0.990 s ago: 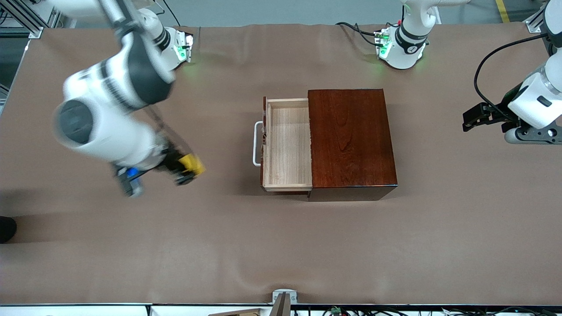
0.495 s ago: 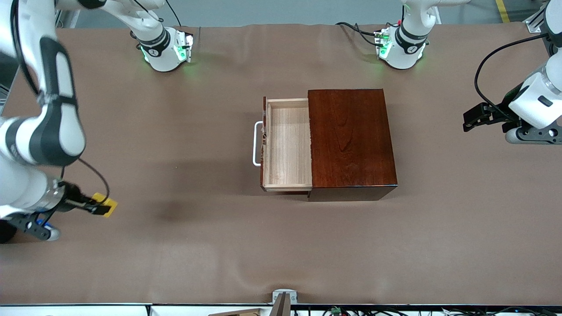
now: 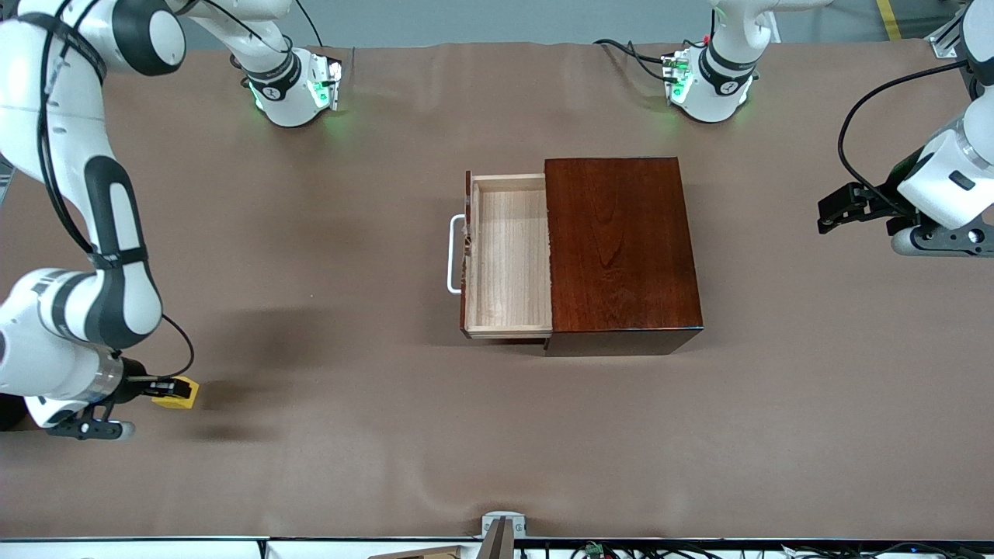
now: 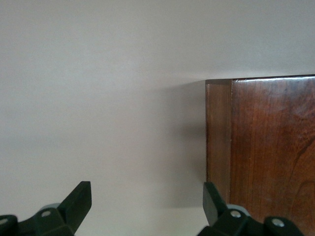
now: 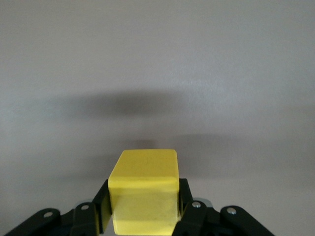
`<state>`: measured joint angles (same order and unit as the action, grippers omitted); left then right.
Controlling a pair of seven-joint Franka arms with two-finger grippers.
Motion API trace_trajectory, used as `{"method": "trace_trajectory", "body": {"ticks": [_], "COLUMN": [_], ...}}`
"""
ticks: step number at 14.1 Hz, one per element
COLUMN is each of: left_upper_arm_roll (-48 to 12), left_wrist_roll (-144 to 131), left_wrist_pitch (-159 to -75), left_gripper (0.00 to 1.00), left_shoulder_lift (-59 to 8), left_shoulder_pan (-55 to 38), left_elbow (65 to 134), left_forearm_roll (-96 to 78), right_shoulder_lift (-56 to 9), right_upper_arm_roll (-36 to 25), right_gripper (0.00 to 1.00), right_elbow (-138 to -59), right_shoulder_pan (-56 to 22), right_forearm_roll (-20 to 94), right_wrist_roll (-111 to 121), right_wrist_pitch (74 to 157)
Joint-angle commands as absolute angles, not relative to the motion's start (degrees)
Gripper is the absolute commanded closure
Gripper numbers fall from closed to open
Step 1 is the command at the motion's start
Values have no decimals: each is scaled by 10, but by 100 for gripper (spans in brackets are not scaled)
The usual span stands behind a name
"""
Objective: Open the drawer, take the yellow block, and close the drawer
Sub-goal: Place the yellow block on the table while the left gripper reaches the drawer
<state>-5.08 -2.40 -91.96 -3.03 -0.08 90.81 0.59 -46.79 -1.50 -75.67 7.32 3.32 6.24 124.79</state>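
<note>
Brown paper-like sheeting covers the table (image 3: pixel 497 435). Nearest the front camera, at the right arm's end of the table, the right gripper (image 3: pixel 167 388) is clamped on the small bright yellow solid block (image 3: pixel 177 391), held well above the sheeting. The front view shows the block plainly past the black fingers; the right wrist view shows the block (image 5: pixel 143 191) squarely, gripped on two opposing faces by the right gripper (image 5: pixel 143 209), with a soft shadow on the sheeting below. The block does not touch the surface.

Farther from the camera, at mid-table, stands the dark reddish-brown glossy wooden box (image 3: pixel 621 248). Its drawer (image 3: pixel 506 256), a pale light-wood tray, is pulled out toward the right arm's end, and its interior appears empty. A white loop handle (image 3: pixel 453 255) is fixed to the drawer front.

The left arm waits at its own end of the table, the left gripper (image 3: pixel 832 210) over bare sheeting. The left wrist view shows what the front view does not resolve: the left gripper (image 4: pixel 147 204) with fingers spread apart, holding nothing, and a corner of the box (image 4: pixel 261 147).
</note>
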Motion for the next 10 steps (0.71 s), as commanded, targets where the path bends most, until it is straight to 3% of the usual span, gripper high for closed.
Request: {"method": "trace_trajectory", "body": {"ticks": [1, 6, 10], "left_upper_arm_roll": [-65, -170, -198], "left_wrist_roll": [-65, -289, -449], "left_wrist_pitch": [-917, -917, -915], "left_gripper": [0, 0, 0], "left_shoulder_lift": [-35, -44, -72], "left_shoulder_pan": [-7, -31, -110], "left_elbow": [897, 899, 898], "left_forearm_roll": [7, 8, 7], "right_shoulder_lift": [-489, -512, -511], "right_upper_arm_roll": [-3, -3, 0], "right_gripper": [75, 75, 74], "right_elbow": [-744, -740, -738], "right_shoulder_pan": [90, 91, 81], "right_forearm_roll": [24, 25, 25], "right_wrist_roll": [70, 69, 67], "right_wrist_pitch": [1265, 1280, 1282]}}
